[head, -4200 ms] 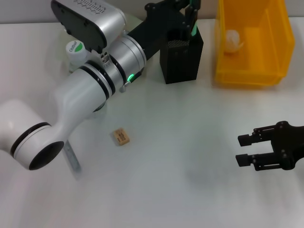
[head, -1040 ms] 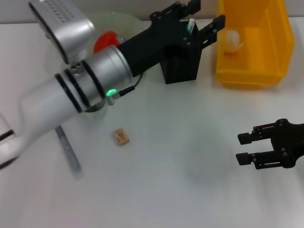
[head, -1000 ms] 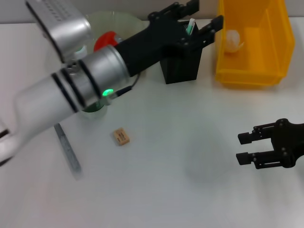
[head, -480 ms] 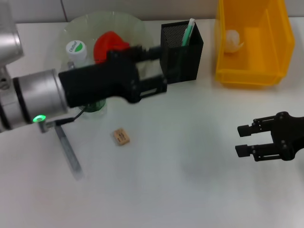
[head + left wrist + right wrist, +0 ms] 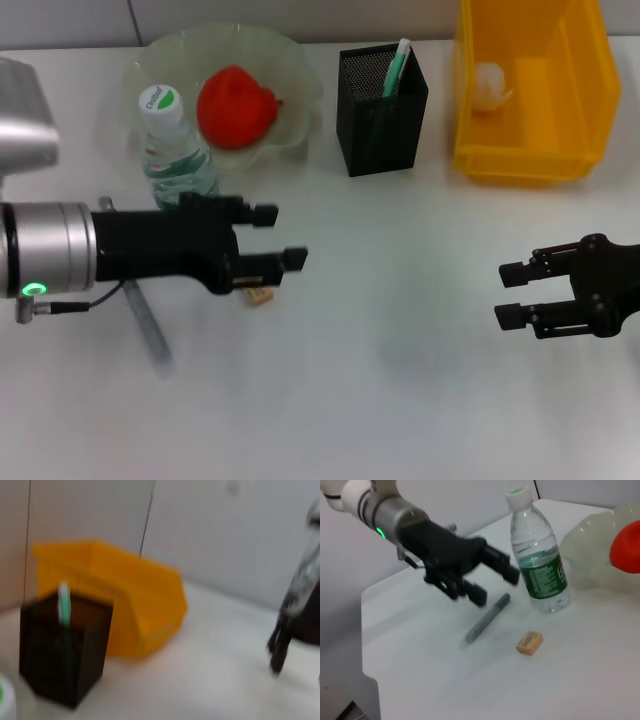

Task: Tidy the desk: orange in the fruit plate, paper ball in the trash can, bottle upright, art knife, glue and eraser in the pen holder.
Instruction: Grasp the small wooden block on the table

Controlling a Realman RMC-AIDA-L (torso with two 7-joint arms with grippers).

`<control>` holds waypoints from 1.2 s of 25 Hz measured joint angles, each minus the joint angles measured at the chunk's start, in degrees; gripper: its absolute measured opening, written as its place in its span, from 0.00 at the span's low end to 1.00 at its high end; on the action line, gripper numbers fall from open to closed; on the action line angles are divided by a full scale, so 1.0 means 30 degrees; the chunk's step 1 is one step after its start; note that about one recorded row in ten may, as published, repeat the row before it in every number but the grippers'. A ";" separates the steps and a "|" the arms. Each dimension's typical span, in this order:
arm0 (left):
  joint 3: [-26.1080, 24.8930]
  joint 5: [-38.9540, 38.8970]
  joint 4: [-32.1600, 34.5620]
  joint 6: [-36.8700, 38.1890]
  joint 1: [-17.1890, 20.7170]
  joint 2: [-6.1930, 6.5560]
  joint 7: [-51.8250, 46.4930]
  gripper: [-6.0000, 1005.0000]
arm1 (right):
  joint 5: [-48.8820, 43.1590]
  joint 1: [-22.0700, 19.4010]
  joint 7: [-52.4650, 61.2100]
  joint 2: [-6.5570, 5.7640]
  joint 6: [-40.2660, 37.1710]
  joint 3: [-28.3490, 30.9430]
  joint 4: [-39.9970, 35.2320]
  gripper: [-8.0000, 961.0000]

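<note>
The orange (image 5: 237, 105) lies in the glass fruit plate (image 5: 298, 75) at the back left. In front of the plate the bottle (image 5: 175, 150) stands upright. The green glue (image 5: 397, 65) sticks out of the black pen holder (image 5: 380, 115). Inside the yellow trash can (image 5: 530, 150) lies the paper ball (image 5: 490, 85). My left gripper (image 5: 278, 238) hovers open high over the table near the tan eraser (image 5: 260, 296), nothing between its fingers. The grey art knife (image 5: 146, 325) lies left of the eraser. The right wrist view shows the eraser (image 5: 529, 643), the art knife (image 5: 486, 620) and the bottle (image 5: 537, 565). My right gripper (image 5: 512, 293) waits open at the right.
The pen holder (image 5: 65, 650) and the trash can (image 5: 130, 605) stand side by side along the back edge. White tabletop stretches between the two grippers and toward the front.
My left arm has pulled back from above the pen holder toward the front left, leaving the glue in the holder. Its gripper now hangs near the eraser. The right gripper has barely moved.
</note>
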 joint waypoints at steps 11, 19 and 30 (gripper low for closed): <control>-0.1035 0.4417 -0.0499 -0.0047 -0.0583 -0.0715 -0.0888 0.66 | 0.0953 -0.0491 -0.2868 0.0565 -0.0227 0.1842 0.0090 0.64; -0.1305 0.5612 -0.1521 -0.0259 -0.1284 -0.0675 -0.1103 0.66 | 0.0899 -0.0527 -0.3646 0.0832 -0.0232 0.1745 0.0144 0.64; -0.1081 0.7320 -0.2384 -0.1421 -0.2151 -0.0813 -0.1483 0.66 | 0.0791 -0.0562 -0.3672 0.0870 -0.0170 0.1782 0.0146 0.64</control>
